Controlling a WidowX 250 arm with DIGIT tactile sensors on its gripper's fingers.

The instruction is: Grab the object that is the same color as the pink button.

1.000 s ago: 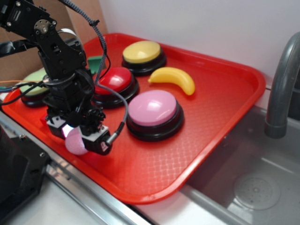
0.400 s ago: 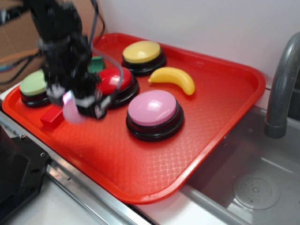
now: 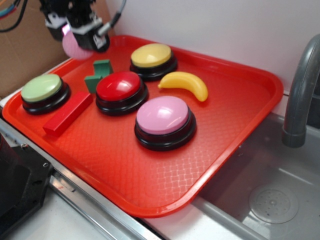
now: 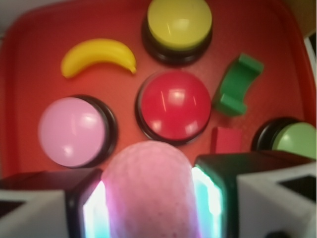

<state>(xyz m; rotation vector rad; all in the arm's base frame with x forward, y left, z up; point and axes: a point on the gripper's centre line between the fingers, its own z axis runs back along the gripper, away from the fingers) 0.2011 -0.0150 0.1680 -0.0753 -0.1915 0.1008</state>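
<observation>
End effector (image 4: 148, 198) clamped on the pink ball (image 4: 148, 188), squeezing both flanks: looks light, dimpled, round, likely to roll free.

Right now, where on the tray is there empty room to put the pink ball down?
The widest bare patch is the tray near its front edge, before the pink button. Another lies right of the banana. Around the red button and green block, it's crowded.
</observation>
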